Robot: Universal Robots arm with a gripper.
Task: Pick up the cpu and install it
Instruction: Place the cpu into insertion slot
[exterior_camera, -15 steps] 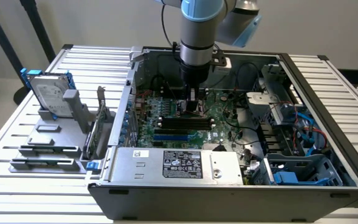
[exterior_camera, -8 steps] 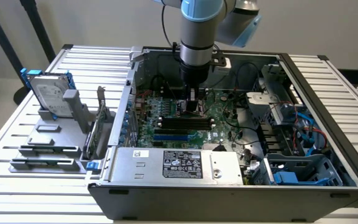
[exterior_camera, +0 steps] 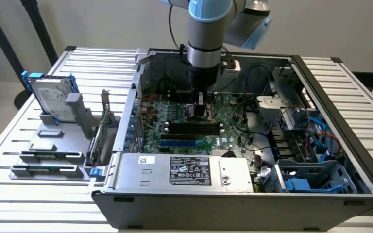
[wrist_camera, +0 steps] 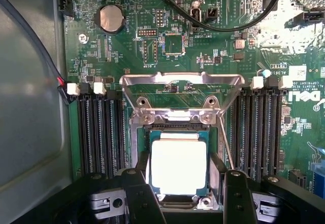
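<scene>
Silvery top up, the cpu lies flat in the socket on the green board, inside the open case. It is near square, with no clear long axis, and its edges run parallel to the black slots on both sides. The claw hangs right above it, jaws spread wide, a finger on each side. The steel frame stands swung back.

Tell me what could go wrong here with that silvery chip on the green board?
The cpu lies at the socket under the open pincer. If it sits askew, which I cannot tell, its contacts might get damaged. The pincer's fingers flank it closely, so a sideways move could knock it.
</scene>
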